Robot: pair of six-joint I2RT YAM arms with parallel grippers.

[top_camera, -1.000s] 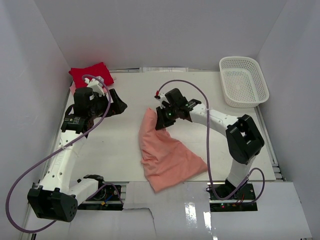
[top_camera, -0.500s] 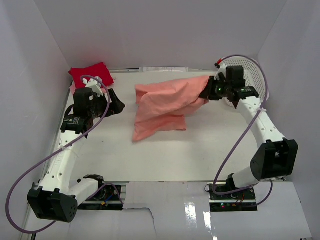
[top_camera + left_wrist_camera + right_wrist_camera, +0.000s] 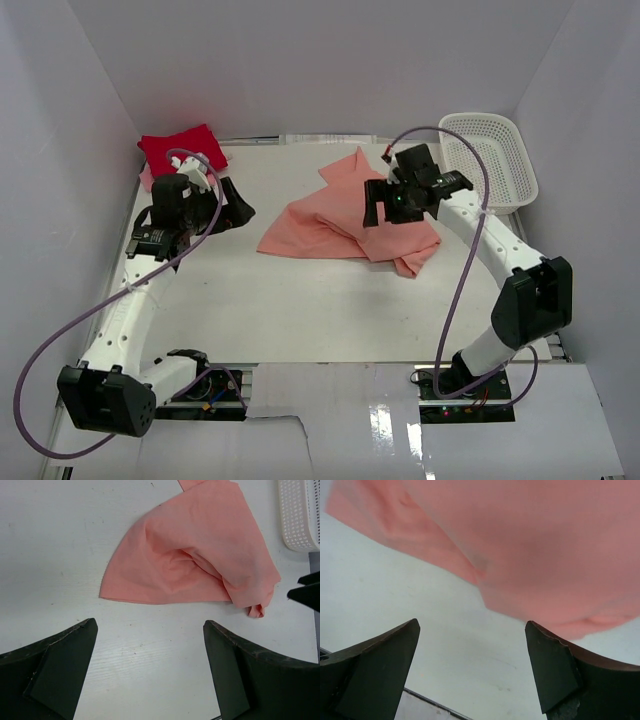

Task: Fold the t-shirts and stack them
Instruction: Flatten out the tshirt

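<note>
The salmon-pink t-shirt (image 3: pixel 330 222) lies crumpled and unfolded on the white table (image 3: pixel 300 310), right of centre. The red t-shirt (image 3: pixel 180 148) sits folded in the far-left corner. The right gripper (image 3: pixel 385 211) hovers over the salmon cloth, jaws wide, holding nothing; the left gripper (image 3: pixel 240 203) gapes equally empty. Step in hand, as judged: laying the shirt flat. The next move calls for a pinch on a hem corner. White walls (image 3: pixel 300 60) enclose the table, with the basket (image 3: pixel 488 165) at far right.

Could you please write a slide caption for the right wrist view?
Open right gripper above the table, crumpled salmon-pink t-shirt just beyond.

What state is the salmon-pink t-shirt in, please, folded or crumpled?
Crumpled: the salmon-pink t-shirt lies loosely bunched on the table, with uneven creases and no tidy fold.
</note>
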